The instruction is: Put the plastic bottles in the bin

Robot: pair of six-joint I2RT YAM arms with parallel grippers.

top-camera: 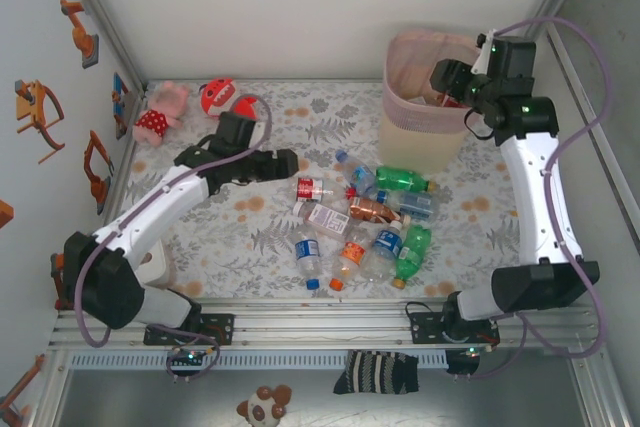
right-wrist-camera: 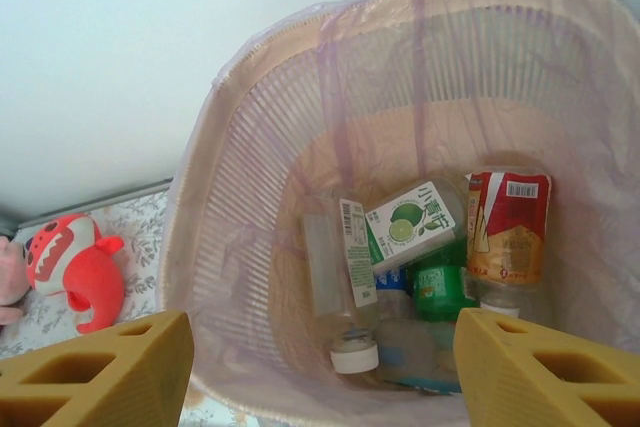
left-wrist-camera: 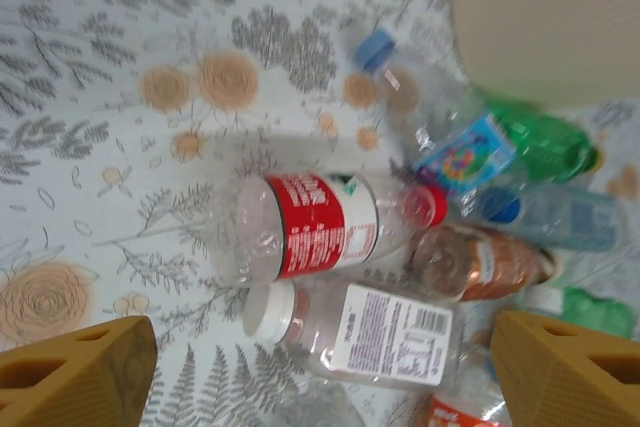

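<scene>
Several plastic bottles (top-camera: 365, 222) lie in a heap mid-table, in front of the pink and cream bin (top-camera: 418, 142). My left gripper (top-camera: 285, 162) hovers just left of the heap, open and empty. Between and beyond its fingers (left-wrist-camera: 80, 372) lie a red-labelled bottle (left-wrist-camera: 320, 222) and a clear white-capped bottle (left-wrist-camera: 375, 337). My right gripper (top-camera: 450, 82) hangs open over the bin's mouth, with nothing between its fingertips (right-wrist-camera: 545, 372). Down inside the bin (right-wrist-camera: 250, 207) lie several bottles (right-wrist-camera: 420, 237), among them a lime-labelled one and a green one.
Two plush toys, pink (top-camera: 160, 112) and red (top-camera: 218, 97), sit at the back left corner; the red one (right-wrist-camera: 75, 267) also appears beside the bin. White walls close in the back and sides. A striped sock (top-camera: 375, 372) lies below the front rail.
</scene>
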